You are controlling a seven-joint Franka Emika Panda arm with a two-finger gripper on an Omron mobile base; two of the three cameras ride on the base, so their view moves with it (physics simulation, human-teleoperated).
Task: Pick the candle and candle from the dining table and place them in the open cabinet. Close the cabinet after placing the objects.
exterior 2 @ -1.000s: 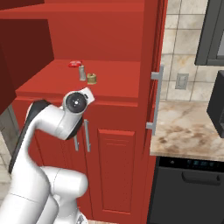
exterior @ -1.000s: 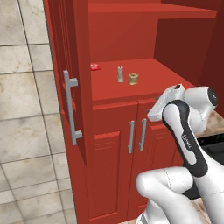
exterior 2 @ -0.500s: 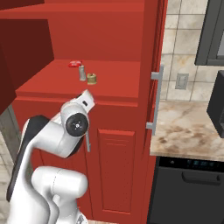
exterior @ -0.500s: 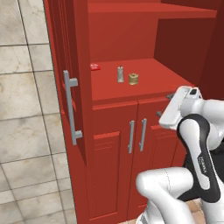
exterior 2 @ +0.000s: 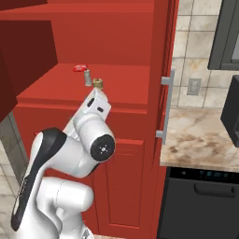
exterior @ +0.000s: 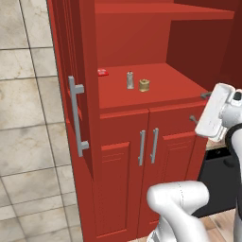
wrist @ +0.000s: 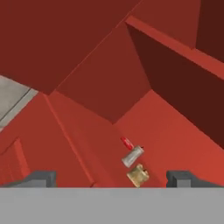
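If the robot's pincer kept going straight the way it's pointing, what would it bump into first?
Probably the golden-tan candle, sitting between the open pincer's tips on the cabinet shelf. The grey candle stands just past it. Depth is hard to judge, though.

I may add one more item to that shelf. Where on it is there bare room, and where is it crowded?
The red inner shelf is bare across its right half, up to the right wall, and along its front edge. The crowded spot is back left: the small flat red item, grey candle and golden-tan candle stand close together there, apart from each other.
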